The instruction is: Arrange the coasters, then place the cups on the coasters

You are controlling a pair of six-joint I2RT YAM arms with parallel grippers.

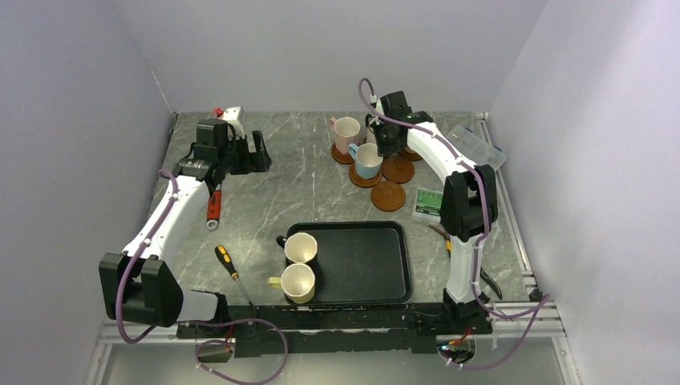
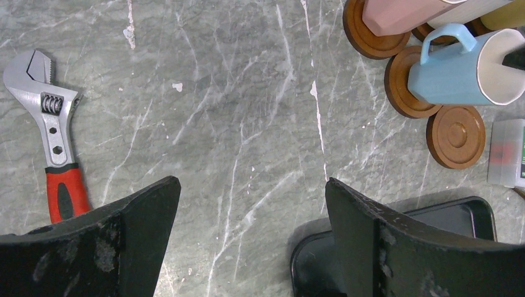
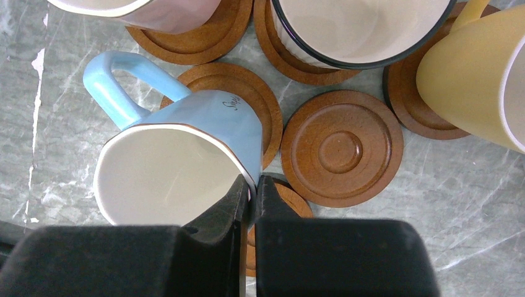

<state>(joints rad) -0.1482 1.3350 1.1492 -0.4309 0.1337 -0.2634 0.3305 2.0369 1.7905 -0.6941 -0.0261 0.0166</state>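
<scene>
From above, the left arm stretches from its base up the left side of the table, forearm low. Its left claw hangs over bare marble at the back left. The right arm rises from its base, bends at the elbow and reaches toward the back, so the right claw points down onto the blue cup. That cup stands on a coaster beside the pink cup, which has its own. Two bare coasters lie just to the right. A cream cup and a pale yellow-green cup stand at the left end of the black tray.

The left wrist view shows the left claw released, its fingers spread wide over marble with nothing between them. A wrench lies off to the left.

In the right wrist view, the right claw is nearly shut at the blue cup's rim, just starting to open. The cup's handle points up-left. A white cup and a yellow cup sit on coasters beyond.
</scene>
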